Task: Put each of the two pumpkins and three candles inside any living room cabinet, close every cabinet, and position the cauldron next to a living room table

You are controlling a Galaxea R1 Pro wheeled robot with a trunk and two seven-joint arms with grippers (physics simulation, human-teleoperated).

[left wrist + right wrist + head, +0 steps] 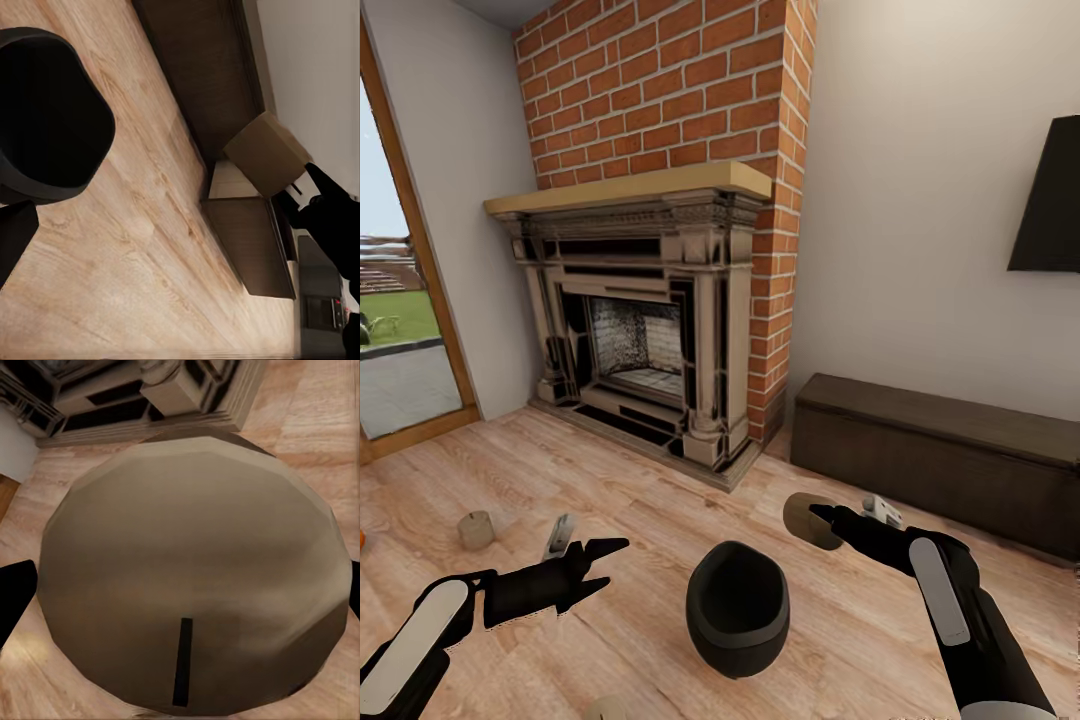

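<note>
The right arm reaches forward over the wood floor (660,480), and the right gripper (822,518) is closed around a beige candle (800,520) held up in the air, near the long dark cabinet (950,450). Up close the candle's flat top and dark wick (180,660) hide most of the fingers. The left arm stretches low, and the left gripper (605,565) has its fingers spread with nothing in them. The black cauldron (738,605) stands on the floor between the arms. Another candle (476,530) sits on the floor, left of the left gripper. A small orange bit (362,540) is cut off at the edge.
</note>
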